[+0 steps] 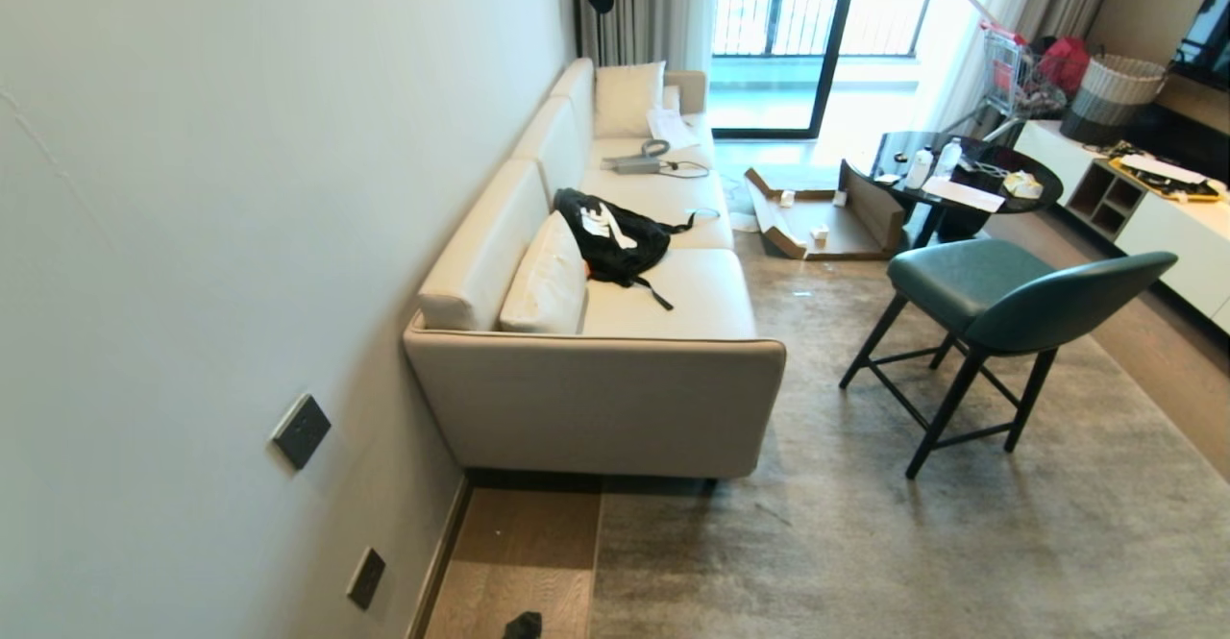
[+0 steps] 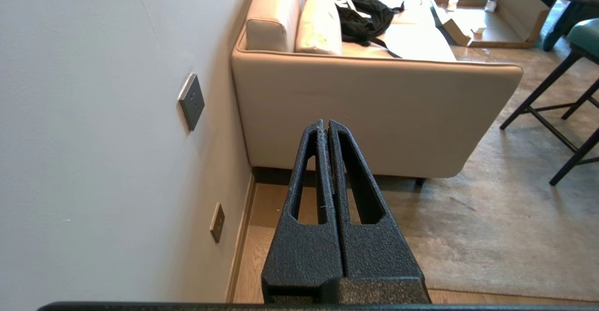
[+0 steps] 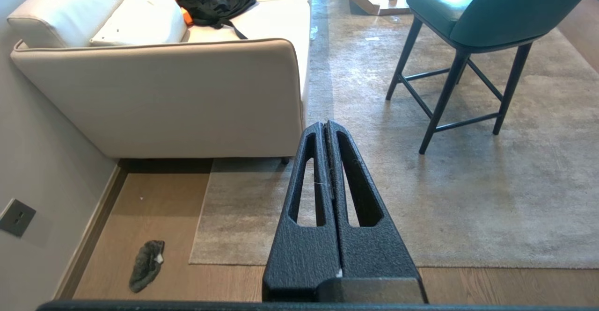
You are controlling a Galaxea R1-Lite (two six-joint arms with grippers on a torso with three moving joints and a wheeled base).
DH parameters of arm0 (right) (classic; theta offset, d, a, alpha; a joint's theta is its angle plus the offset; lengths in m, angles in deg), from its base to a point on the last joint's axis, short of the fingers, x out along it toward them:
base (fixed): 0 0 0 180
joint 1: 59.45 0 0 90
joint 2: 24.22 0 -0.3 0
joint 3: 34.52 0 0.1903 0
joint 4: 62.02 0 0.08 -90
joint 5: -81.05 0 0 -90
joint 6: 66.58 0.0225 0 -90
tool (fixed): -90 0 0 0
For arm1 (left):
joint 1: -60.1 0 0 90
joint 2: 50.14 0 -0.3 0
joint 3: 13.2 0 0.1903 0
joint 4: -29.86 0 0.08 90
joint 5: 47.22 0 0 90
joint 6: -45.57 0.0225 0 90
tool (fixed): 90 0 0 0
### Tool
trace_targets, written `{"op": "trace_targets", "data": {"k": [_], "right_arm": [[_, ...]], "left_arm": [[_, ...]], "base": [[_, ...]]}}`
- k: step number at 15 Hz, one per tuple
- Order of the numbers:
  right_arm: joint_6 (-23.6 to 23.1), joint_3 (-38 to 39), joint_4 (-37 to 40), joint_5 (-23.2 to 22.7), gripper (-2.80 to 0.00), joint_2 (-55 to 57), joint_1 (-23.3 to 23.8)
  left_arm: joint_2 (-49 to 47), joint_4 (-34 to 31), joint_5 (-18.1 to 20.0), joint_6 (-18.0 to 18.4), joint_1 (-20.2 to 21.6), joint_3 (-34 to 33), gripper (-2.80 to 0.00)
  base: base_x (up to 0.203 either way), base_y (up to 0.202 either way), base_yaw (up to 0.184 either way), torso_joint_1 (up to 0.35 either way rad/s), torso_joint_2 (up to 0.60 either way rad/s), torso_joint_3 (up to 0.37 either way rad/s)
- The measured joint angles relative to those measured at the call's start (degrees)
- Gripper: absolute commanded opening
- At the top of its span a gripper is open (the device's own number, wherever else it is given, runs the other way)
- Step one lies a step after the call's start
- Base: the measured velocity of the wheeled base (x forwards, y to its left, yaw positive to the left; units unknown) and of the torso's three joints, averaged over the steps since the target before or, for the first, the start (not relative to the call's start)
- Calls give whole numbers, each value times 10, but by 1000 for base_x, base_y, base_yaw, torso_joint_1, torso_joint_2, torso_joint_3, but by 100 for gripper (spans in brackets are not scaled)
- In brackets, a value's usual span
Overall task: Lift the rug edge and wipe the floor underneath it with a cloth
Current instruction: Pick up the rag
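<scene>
The rug edge [image 3: 200,210] runs straight from the sofa to a corner [image 3: 192,261] on the brown wood floor [image 3: 154,208]. The small dark grey cloth [image 3: 146,264] lies crumpled on the floor beside that corner, near the wall; in the head view it shows as a dark lump [image 1: 524,626] at the lower border, left of the rug edge [image 1: 596,562]. My right gripper [image 3: 325,125] hangs shut and empty high above the rug. My left gripper [image 2: 325,123] is also shut and empty, above the floor strip [image 2: 262,236] and rug [image 2: 468,236]. Neither arm shows in the head view.
A beige sofa [image 1: 596,389] stands along the left wall [image 1: 240,235] with a black bag [image 1: 615,235] on its seat. A teal chair [image 1: 999,303] stands on the rug. A round black table [image 1: 971,178] and flattened cardboard [image 1: 826,226] lie beyond. Wall sockets [image 1: 301,430] sit low.
</scene>
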Motion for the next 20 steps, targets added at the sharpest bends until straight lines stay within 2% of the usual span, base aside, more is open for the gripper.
{"op": "trace_targets", "data": {"k": [20], "right_arm": [[1,0,0,1,-280,0,0]], "left_arm": [[0,0,0,0,0,0,-280]], "base": [[0,0,0,-116,286,164]]}}
